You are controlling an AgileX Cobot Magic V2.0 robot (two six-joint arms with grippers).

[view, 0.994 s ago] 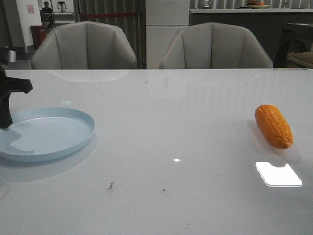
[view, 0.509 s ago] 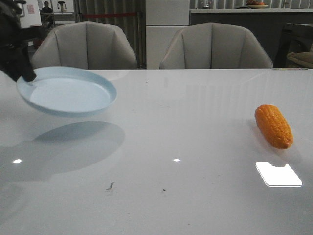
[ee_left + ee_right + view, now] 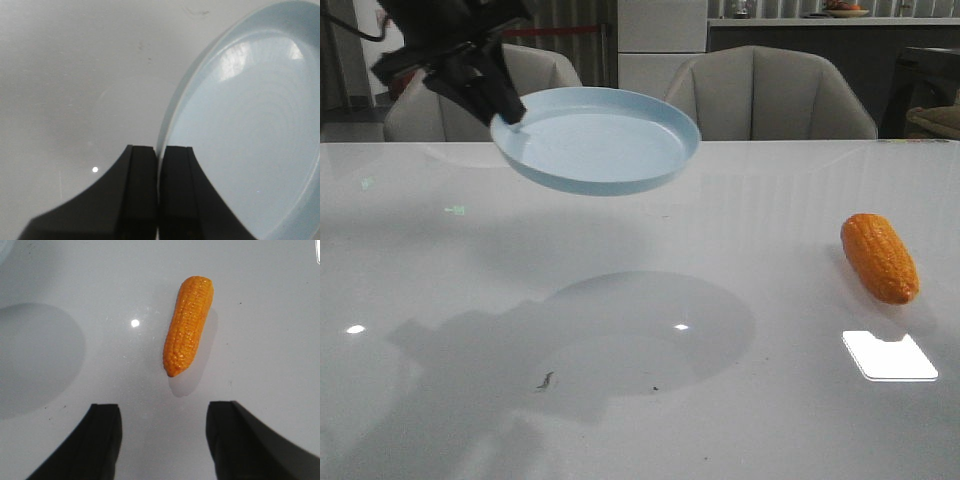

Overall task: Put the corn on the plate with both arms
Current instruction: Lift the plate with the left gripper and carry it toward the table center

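My left gripper (image 3: 510, 118) is shut on the rim of the pale blue plate (image 3: 605, 135) and holds it high above the white table, near the middle left. In the left wrist view the plate's rim (image 3: 172, 107) runs between my closed jaws (image 3: 160, 155). The orange corn (image 3: 879, 257) lies on the table at the right. In the right wrist view the corn (image 3: 189, 324) lies ahead of my open, empty right gripper (image 3: 162, 412), apart from it. The right gripper does not show in the front view.
The plate's shadow (image 3: 640, 330) falls on the table's middle. A bright light patch (image 3: 889, 355) lies near the corn. Two grey chairs (image 3: 760, 95) stand behind the table's far edge.
My left gripper has lifted the plate off the table at the left and carried it up and to the right. The corn has not moved.
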